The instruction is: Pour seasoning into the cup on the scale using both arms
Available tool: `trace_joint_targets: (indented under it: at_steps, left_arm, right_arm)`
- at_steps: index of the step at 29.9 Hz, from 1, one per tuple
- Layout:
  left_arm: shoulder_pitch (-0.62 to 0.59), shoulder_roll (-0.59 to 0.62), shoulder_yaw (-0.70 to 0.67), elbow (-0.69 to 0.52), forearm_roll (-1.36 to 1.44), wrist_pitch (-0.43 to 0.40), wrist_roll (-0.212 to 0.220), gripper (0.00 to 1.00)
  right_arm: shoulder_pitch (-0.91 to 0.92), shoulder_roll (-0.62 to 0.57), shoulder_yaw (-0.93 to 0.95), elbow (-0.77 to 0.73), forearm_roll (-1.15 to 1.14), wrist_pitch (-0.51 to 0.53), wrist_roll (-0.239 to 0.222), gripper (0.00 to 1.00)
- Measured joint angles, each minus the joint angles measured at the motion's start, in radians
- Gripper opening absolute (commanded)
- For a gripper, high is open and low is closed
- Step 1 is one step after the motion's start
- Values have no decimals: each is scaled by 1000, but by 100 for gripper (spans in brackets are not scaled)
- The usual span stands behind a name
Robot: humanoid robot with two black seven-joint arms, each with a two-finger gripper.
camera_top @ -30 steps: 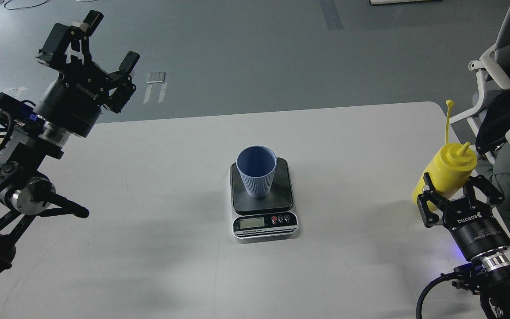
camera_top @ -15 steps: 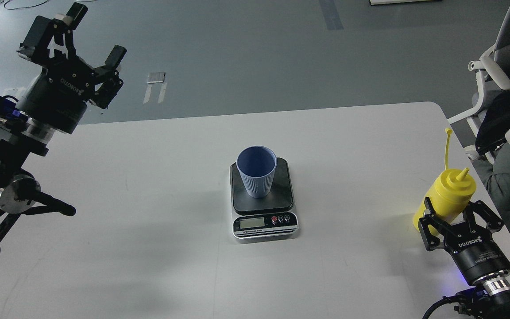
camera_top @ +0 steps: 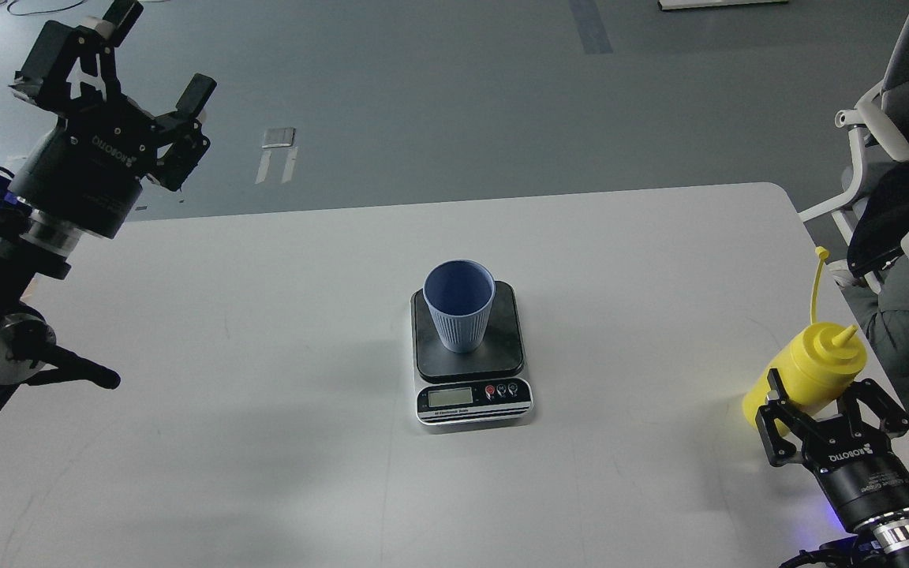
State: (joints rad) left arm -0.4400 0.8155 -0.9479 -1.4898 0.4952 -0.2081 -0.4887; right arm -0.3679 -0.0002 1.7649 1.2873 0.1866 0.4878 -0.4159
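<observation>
Grey flooring with tape marks fills the background behind a white table (camera_top: 265, 442), on which the work is laid out. At the table's centre sits the scale (camera_top: 472, 359), its display and buttons facing us at 6 o'clock, and the cup (camera_top: 459, 306) stands upright on the dark platform, mouth open toward us; its inside shows plain blue, and we cannot tell whether any seasoning lies in it. Our right gripper (camera_top: 829, 410), at about 4 o'clock from the scale near the table's right edge, is opening its fingers around the lower body of the seasoning (camera_top: 809, 371), which is tilted slightly with its nozzle up and away from the cup; the tethered cap hangs off on its strap, so the nozzle is uncovered. Our left gripper (camera_top: 135, 67), at about 10 o'clock beyond the far left corner, is raised, fingers spread and holding nothing. We judge the bottle uncapped and now being released, but whether pouring is done or pending cannot be read from this view: the bottle is well apart from the cup and no stream is visible. At the right edge, an office chair (camera_top: 888, 118) stands beside the table.
</observation>
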Motion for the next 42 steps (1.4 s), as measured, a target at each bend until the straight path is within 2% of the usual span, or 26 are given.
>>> trace_joint_targets:
  at_steps: [10,19,24,28,30,34,39,42]
  left_arm:
    - [44,8,-31,-31,-1,2,0,98]
    - [58,6,-52,-34,0,1,0,98]
    - [60,1,-54,-37,0,1,0,98]
    - [61,-11,-58,-37,0,2,0,99]
    - [61,-18,-59,-37,0,2,0,98]
    - [61,-28,-61,-35,-1,4,0,98]
    - [59,-49,-67,-35,-1,8,0,99]
    - [59,-61,-76,-35,-1,10,0,98]
  right_arm:
    - [-86,-5,2,79,82,1,-6,99]
    - [-243,-90,9,210,188,1,-8,99]
    - [-353,-137,101,297,220,1,-6,99]
    - [-366,-168,217,334,223,1,-4,99]
    - [-353,-190,282,336,223,1,-2,99]
    - [-246,-313,373,326,222,1,1,98]
    - [-16,-502,411,301,201,1,3,99]
    - [187,-570,398,265,135,1,-3,99]
